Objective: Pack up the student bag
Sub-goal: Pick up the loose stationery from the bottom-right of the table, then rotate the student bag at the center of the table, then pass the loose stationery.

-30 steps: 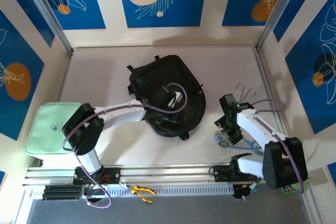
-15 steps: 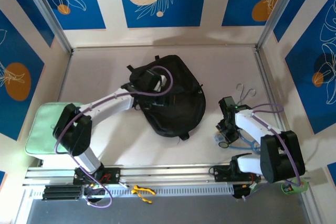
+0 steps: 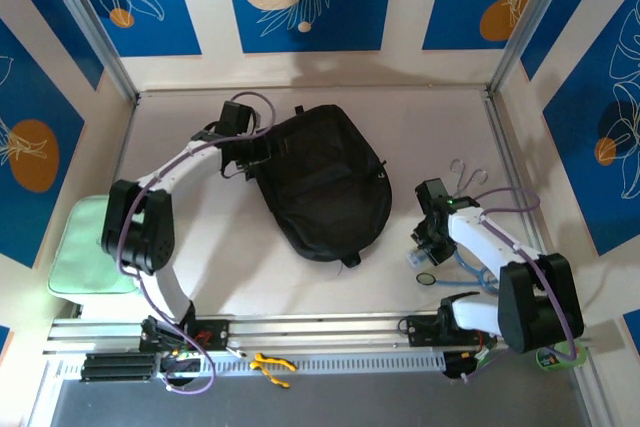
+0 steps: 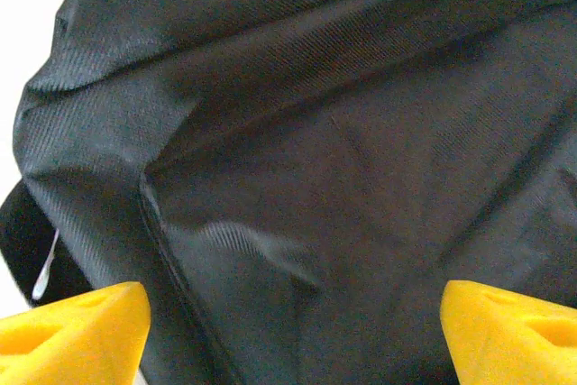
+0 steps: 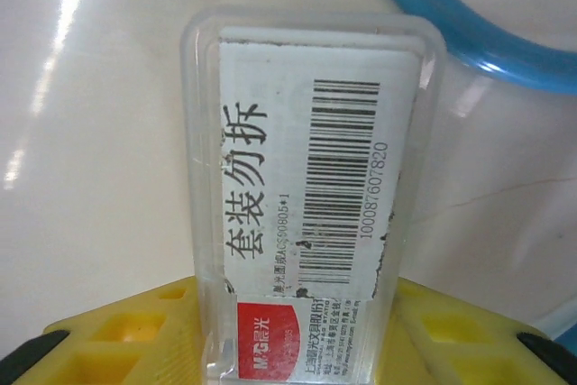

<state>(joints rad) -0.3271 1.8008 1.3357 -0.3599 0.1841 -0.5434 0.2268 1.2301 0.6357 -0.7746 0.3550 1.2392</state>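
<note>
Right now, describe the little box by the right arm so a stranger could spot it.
From the black backpack mid-table, go right to the right end effector. Between its yellow fingers sits a clear box; unlike the blue loop beside it, it carries a white barcode label with a red corner.

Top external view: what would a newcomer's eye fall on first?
The large black student bag lies at the centre, with the open left gripper at its far-left corner. On the right, the right gripper grips a clear plastic box with a barcode label, beside a blue ring.
</note>
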